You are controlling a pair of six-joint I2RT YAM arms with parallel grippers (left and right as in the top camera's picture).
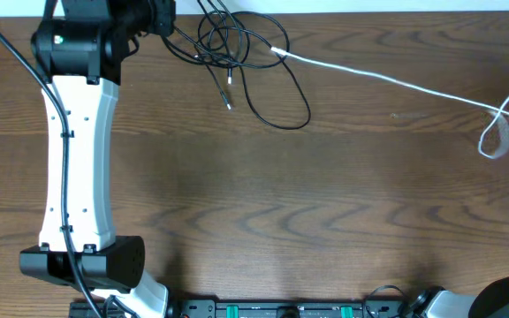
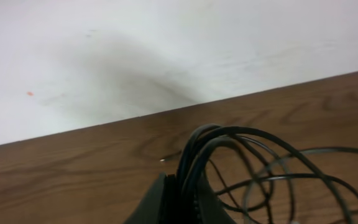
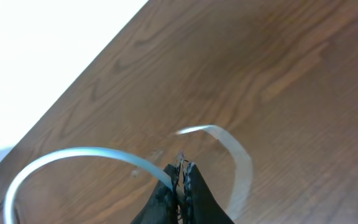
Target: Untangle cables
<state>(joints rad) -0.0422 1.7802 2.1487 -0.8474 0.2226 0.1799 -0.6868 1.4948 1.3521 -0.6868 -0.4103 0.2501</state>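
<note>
While the left gripper (image 2: 180, 202) pinched shut on the black cable (image 2: 192, 167) coiled just ahead, the right gripper (image 3: 182, 183) clamped the white cable (image 3: 79, 151), likely to draw them apart.

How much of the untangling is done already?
Done: the white cable lies nearly straight across the table. In hand: the right gripper pinches the white cable, and the left gripper pinches the black cable. Left: the black loops are bunched, and the white end lies among them.
</note>
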